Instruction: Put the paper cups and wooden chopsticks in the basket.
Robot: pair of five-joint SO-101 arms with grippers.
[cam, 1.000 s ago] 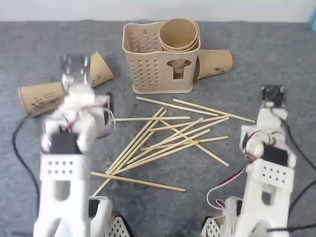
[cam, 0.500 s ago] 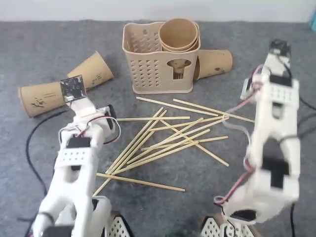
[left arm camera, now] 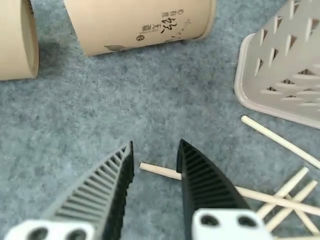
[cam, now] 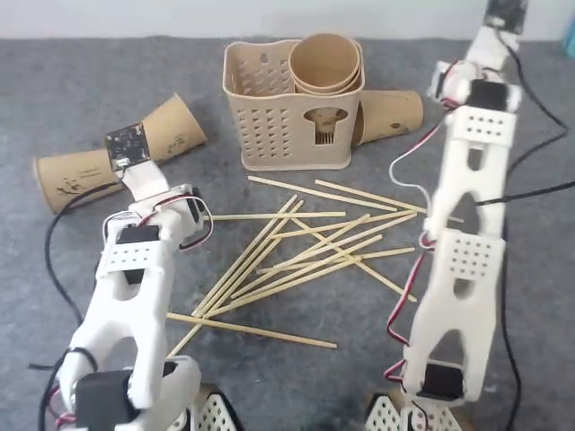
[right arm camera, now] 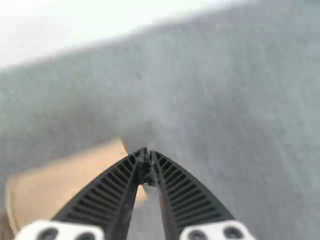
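A beige slotted basket (cam: 269, 126) stands at the back centre with stacked paper cups (cam: 325, 61) inside. One paper cup (cam: 391, 115) lies against the basket's right side, and two more (cam: 175, 130) (cam: 72, 180) lie at the left. Wooden chopsticks (cam: 305, 247) are scattered in the middle. My left gripper (left arm camera: 155, 150) is open just above the mat, its fingers astride the end of one chopstick (left arm camera: 160, 171), with two lying cups (left arm camera: 140, 22) beyond. My right arm (cam: 481, 135) stretches to the back right; its gripper (right arm camera: 145, 156) is shut and empty, above a tan cup (right arm camera: 55, 200).
Grey felt mat (cam: 503, 224) covers the table, ending at a pale wall behind. The basket's corner (left arm camera: 280, 75) is close to my left gripper. Cables (cam: 49, 260) trail beside both arm bases at the front.
My right arm has swung up from the front right and stretched to the back right, past the basket. My left arm has settled lower at the chopsticks' left end.
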